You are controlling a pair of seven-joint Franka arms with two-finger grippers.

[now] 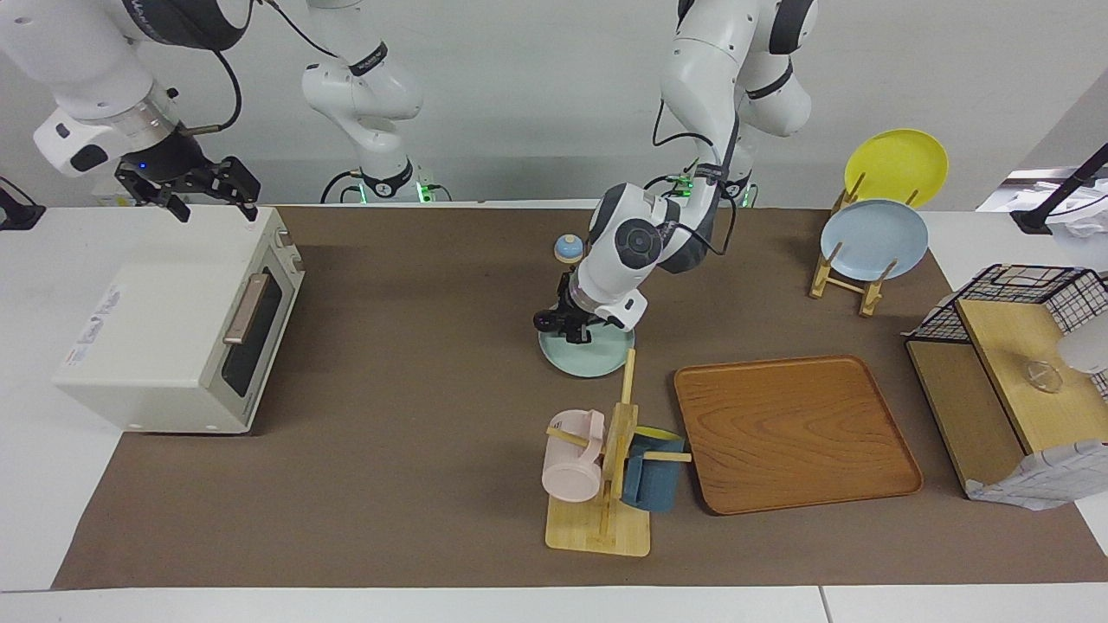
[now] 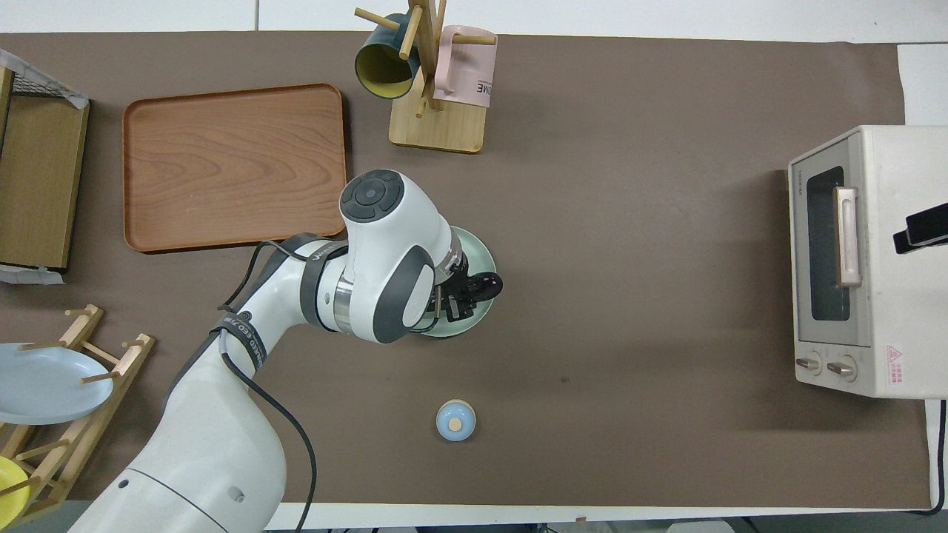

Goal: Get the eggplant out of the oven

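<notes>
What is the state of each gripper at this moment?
Left gripper: low over the pale green plate; holding the eggplant.
Right gripper: open, holding nothing, over the oven.

The oven (image 1: pixel 177 333) sits shut at 3 o'clock on the tabletop (image 1: pixel 415 484). The right tool (image 1: pixel 212 201) hangs over it. The left tool (image 1: pixel 573 333) is down on the green plate (image 1: pixel 597 359).

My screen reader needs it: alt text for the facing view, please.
Left gripper low over pale green plate mid-table; right gripper open above the closed oven. An eggplant is visible in the left gripper.
</notes>
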